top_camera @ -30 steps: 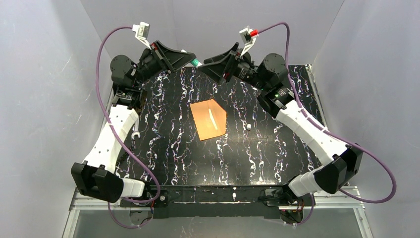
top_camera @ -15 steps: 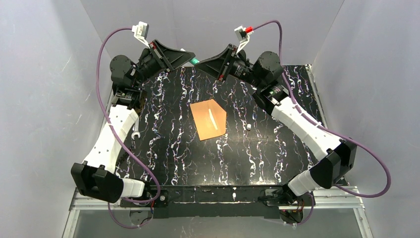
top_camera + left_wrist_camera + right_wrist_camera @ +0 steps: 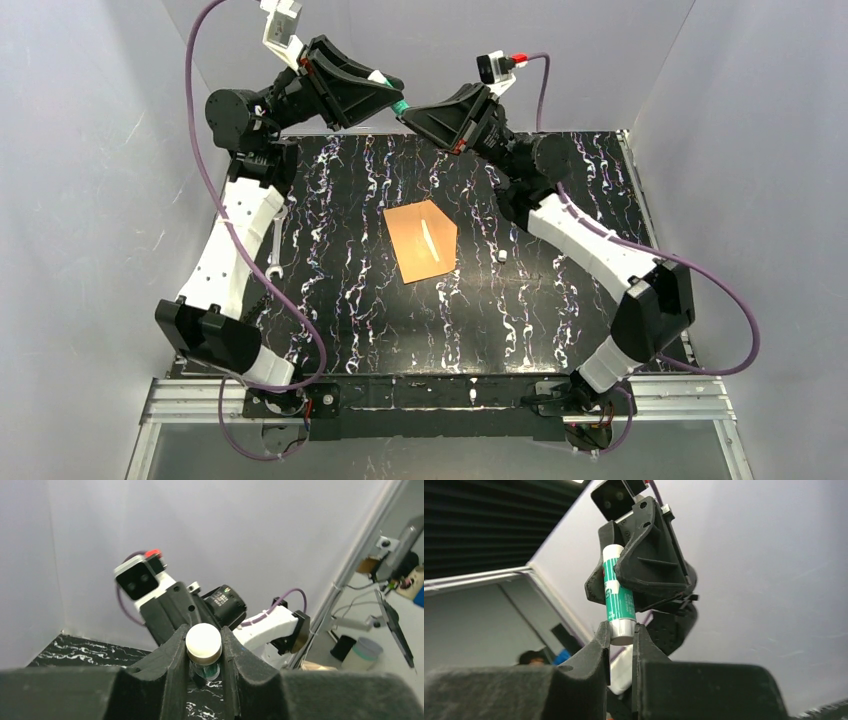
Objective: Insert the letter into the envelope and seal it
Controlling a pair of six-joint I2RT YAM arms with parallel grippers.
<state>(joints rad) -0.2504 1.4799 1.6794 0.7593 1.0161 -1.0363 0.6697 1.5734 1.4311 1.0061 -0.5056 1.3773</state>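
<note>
Envelope flat on table, both pincers sharing a glue stick up high.
Flat orange-brown paper envelope (image 3: 425,243) lies mid black marbled table (image 3: 340,300), triangular flap looks open, pale strip up. The cream bordered letter is not visible, can't tell if it's inside. Well above the far edge, green-and-white glue stick tube (image 3: 618,597) spans both arms: left gripper (image 3: 203,652) clamped narrow round its cream-capped end, right gripper (image 3: 621,635) pinched on the silvery tip. Risk: right holds only the tip, so an off-axis pull likely slips and the tube drops. Envelope is unpinned and may slide.
</note>
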